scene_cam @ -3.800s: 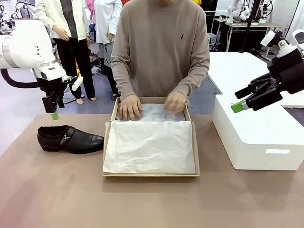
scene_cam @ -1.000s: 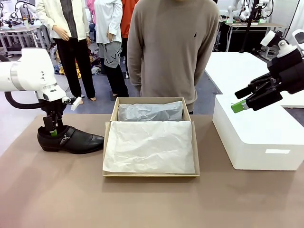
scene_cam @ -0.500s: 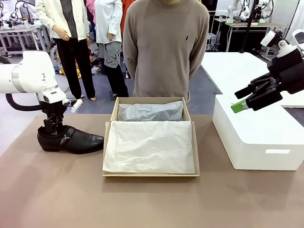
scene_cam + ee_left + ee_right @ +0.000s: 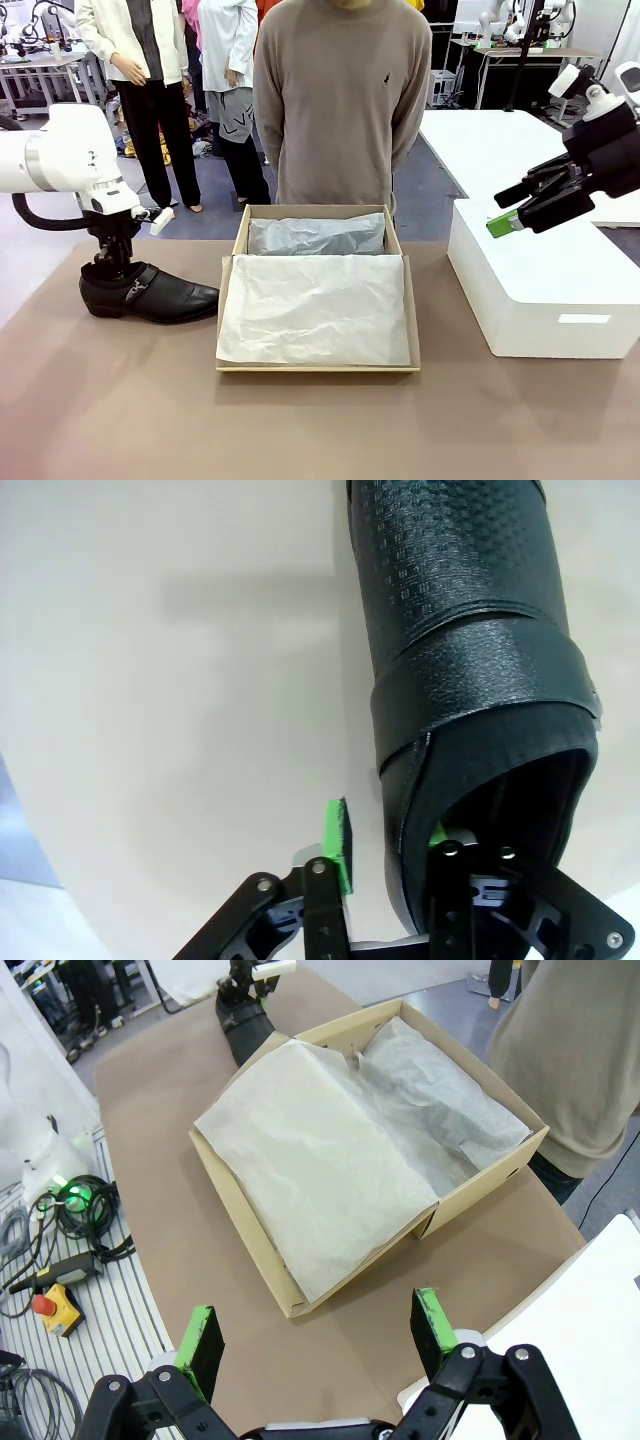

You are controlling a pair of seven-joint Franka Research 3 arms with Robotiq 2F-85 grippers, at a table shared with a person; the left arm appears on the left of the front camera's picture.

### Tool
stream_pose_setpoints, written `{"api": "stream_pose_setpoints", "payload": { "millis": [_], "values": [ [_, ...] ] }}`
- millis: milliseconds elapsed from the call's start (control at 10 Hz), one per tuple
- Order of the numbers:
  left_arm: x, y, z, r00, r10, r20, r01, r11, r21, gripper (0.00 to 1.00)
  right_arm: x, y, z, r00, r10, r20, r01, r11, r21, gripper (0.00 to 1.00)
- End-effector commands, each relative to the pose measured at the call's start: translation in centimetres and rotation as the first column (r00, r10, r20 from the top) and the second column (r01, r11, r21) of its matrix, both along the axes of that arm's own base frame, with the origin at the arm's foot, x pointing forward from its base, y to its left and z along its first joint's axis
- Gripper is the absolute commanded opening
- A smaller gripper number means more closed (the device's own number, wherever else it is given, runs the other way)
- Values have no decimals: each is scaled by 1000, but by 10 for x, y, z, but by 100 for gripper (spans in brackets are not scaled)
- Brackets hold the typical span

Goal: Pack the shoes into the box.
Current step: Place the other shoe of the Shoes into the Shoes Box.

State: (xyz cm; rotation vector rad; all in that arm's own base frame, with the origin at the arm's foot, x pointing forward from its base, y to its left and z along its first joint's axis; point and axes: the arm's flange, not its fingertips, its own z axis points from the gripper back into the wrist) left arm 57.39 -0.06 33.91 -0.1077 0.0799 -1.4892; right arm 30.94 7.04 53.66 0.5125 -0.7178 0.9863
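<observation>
- Left fingers (image 4: 338, 845) straddle the black shoe's (image 4: 150, 292) heel rim, one inside and one outside, not yet clamped.
- Shoe rests on the surface (image 4: 300, 430), left of the tissue-lined box (image 4: 318, 368).
- Right fingers (image 4: 200, 1345) hang spread wide.

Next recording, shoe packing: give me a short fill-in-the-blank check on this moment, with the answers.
1. One finger of the left gripper sits ___ the shoe, in its heel opening; the other is outside.
2. The right gripper hangs by the white plastic box with its jaws ___.
3. The box is lined with crinkled white ___ paper.
Answers: inside; open; tissue.
</observation>
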Motion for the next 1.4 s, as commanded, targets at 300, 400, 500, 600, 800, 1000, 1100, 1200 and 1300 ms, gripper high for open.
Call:
{"api": "stream_pose_setpoints", "payload": {
  "millis": [300, 400, 500, 600, 800, 1000, 1100, 1200, 1300],
  "values": [
    [-4, 3, 5, 999, -31, 23, 31, 999, 9, 0, 4, 0, 0, 1000, 24, 15, -24, 999, 27, 100],
    [-5, 2, 5, 999, -35, 26, 35, 999, 13, 0, 4, 0, 0, 1000, 24, 15, -24, 999, 27, 100],
    [-6, 2, 6, 999, -41, 29, 41, 999, 20, 0, 4, 0, 0, 1000, 24, 15, -24, 999, 27, 100],
    [-7, 5, 11, 999, -38, 31, 37, 999, 15, 0, 4, 0, 0, 1000, 24, 15, -24, 999, 27, 100],
    [-8, 11, 40, 998, -2, 55, 2, 1000, 6, 0, 4, 0, 0, 1000, 24, 15, -24, 999, 27, 100],
    [-7, 17, 71, 990, 114, 81, -115, 993, 6, 0, 4, 0, 0, 1000, 24, 15, -24, 999, 27, 100],
    [-10, 18, 87, 980, 177, 90, -180, 984, 22, 0, 4, 0, 0, 1000, 24, 15, -24, 999, 27, 100],
    [-11, 19, 101, 967, 246, 71, -248, 968, 26, 0, 4, 0, 0, 1000, 24, 15, -24, 999, 27, 100],
    [-12, 21, 116, 934, 356, 32, -357, 934, 32, 0, 4, 0, 0, 1000, 24, 15, -24, 999, 27, 100]
  ]
}}
